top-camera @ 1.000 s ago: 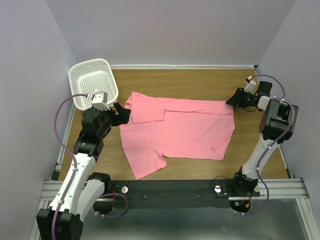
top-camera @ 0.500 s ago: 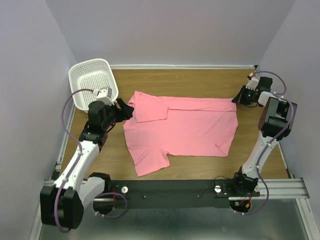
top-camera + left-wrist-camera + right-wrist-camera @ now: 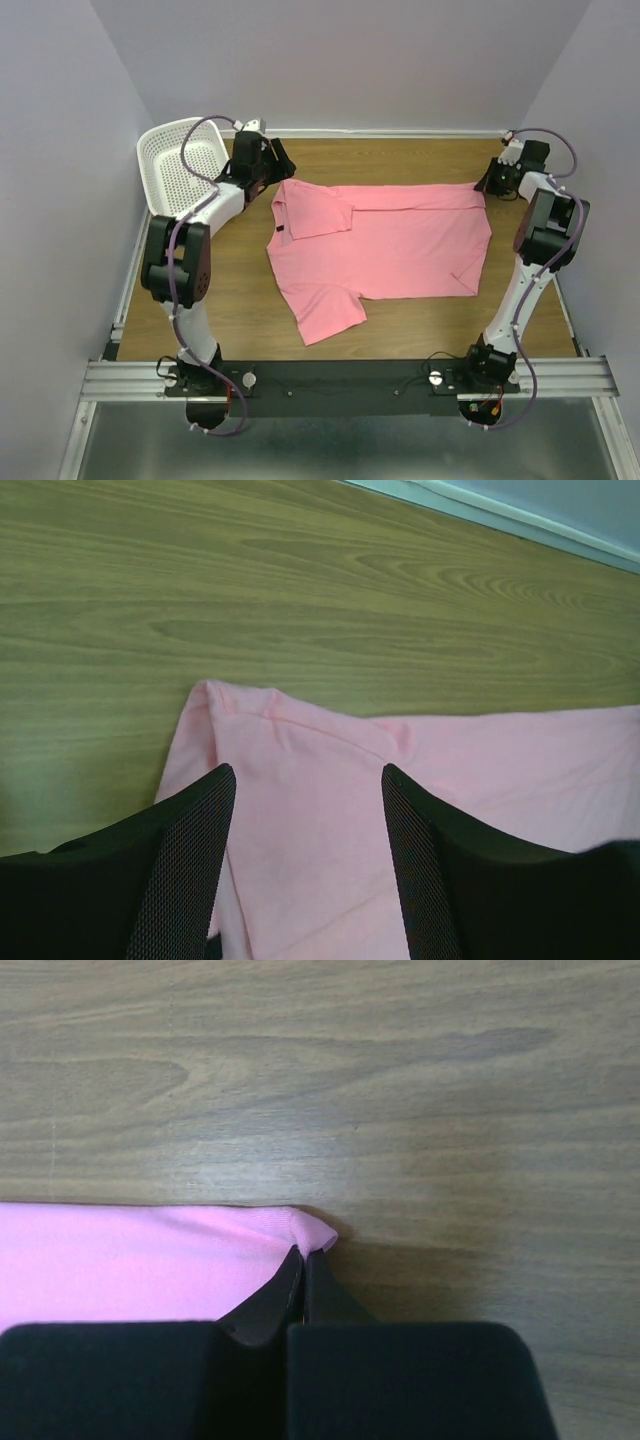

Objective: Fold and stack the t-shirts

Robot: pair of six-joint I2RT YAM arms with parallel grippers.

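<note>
Right wrist: grips t-shirt (image 3: 150, 1260) corner in clenched right claw (image 3: 303, 1252) (bare worktop (image 3: 400, 1080) just beyond); left wrist: left claw (image 3: 305, 773) released astride cloth.

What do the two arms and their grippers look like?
The left arm and right arm have white links and bulky black joints; a thin purple cable loops beside each. The left gripper has broad black fingers with mesh-textured pads; the right gripper has black fingers tapering to points.
</note>
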